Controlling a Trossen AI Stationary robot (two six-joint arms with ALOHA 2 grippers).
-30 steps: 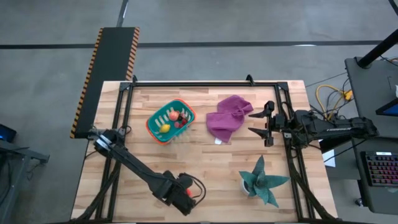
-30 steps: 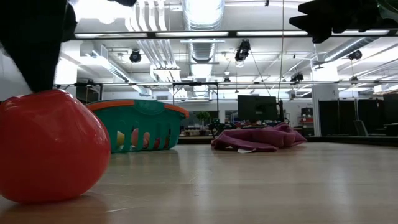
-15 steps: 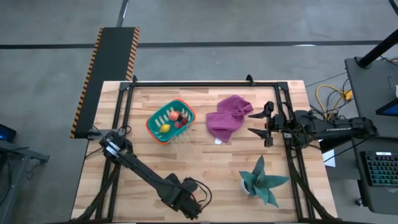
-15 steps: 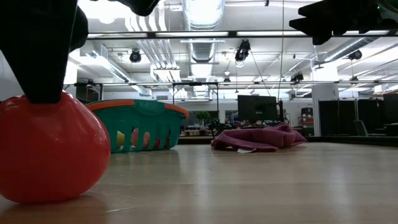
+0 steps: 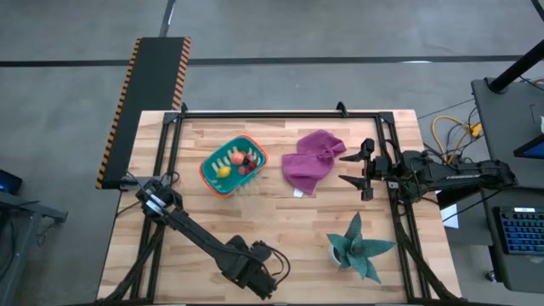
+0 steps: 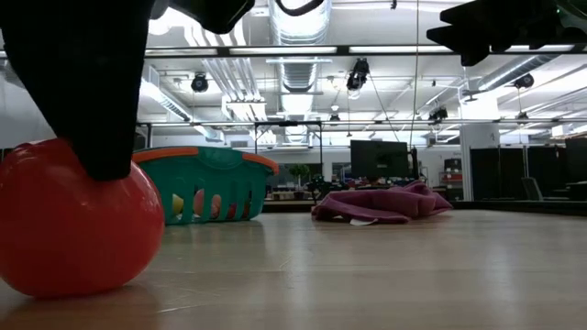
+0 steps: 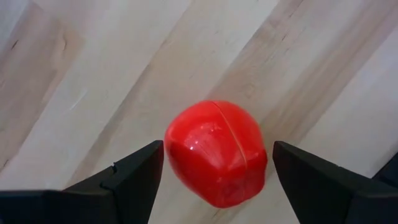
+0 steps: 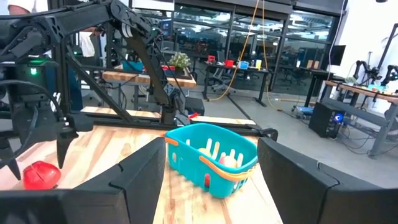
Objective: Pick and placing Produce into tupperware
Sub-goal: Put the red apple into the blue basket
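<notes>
A pale wooden table [image 5: 280, 212] fills the overhead view, the teal basket [image 5: 233, 166] near its far left holding a few small fruits. The left gripper [image 5: 255, 276] hangs at the near edge; the right gripper [image 5: 353, 168] waits beside the purple cloth [image 5: 310, 159], fingers apart and empty.

At table height the red ball [image 6: 78, 220] sits on the wood with a dark finger in front of it, well short of the basket.

The left wrist camera shows the ball between wide-spread fingers, neither visibly touching. It looks glossy, smooth, probably light hollow plastic, likely to slip or roll; I'd squeeze across its widest middle.

From the right wrist camera, the ball lies apart from the basket.
</notes>
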